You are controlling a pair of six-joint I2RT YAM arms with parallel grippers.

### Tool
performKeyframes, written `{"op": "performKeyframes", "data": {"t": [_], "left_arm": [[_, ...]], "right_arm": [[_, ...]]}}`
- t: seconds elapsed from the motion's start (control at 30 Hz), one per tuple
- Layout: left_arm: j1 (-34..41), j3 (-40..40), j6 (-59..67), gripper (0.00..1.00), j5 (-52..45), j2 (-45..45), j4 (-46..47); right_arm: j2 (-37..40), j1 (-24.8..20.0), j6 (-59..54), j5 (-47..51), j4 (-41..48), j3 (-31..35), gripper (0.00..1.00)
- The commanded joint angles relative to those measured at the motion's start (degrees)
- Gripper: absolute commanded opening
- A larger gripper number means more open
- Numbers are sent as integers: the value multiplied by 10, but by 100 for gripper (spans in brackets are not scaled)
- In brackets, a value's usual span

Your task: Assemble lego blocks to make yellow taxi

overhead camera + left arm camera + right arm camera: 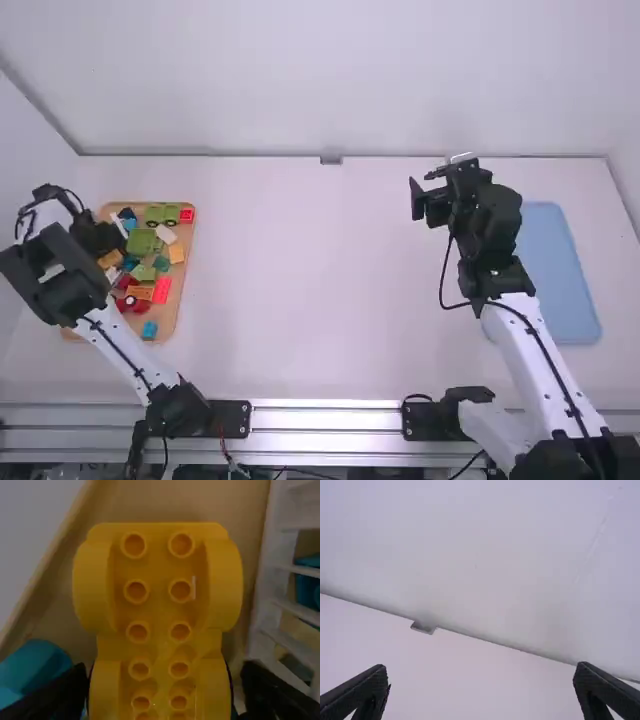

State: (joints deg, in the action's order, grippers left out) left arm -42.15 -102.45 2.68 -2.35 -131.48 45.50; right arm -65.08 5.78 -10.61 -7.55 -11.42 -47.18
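Left wrist view: the yellow block, with its two columns of round studs and rounded side bulges, is located at the wooden tray, over or in it and inside its rim. The left claw is positioned at the block; from where I stand, I cannot tell whether it grips the block or only straddles it. Next to the block are a teal block and a white slatted piece. Elsewhere in the tray lie green blocks and a red block.

The step in hand appears to be picking up the yellow block as a taxi part. For best results: centre the claw across the block's width; seat it evenly on both flanks; confirm a firm hold; then lift straight up. Caution: a skewed grip may twist the block or drag its neighbours.

To the tray's right, well apart over the white surface, the right claw has its jaws spread wide, holding nothing. Farther right of the tray lies a blue mat.
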Motion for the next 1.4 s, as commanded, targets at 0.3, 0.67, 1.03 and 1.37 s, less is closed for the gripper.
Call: {"op": "performKeyframes", "data": {"t": [0.3, 0.67, 1.03, 1.37], "left_arm": [[1, -35, -21, 27, 4, -3, 48], [44, -52, -15, 13, 4, 147, 132], [300, 211, 101, 15, -38, 350, -11], [593, 265, 307, 2, -28, 323, -2]], "right_arm": [[-2, 3, 2, -2, -4, -23, 98], [-2, 3, 1, -2, 2, -23, 99], [-2, 3, 1, -1, 15, -23, 99], [-2, 3, 1, -1, 14, -23, 99]]}}
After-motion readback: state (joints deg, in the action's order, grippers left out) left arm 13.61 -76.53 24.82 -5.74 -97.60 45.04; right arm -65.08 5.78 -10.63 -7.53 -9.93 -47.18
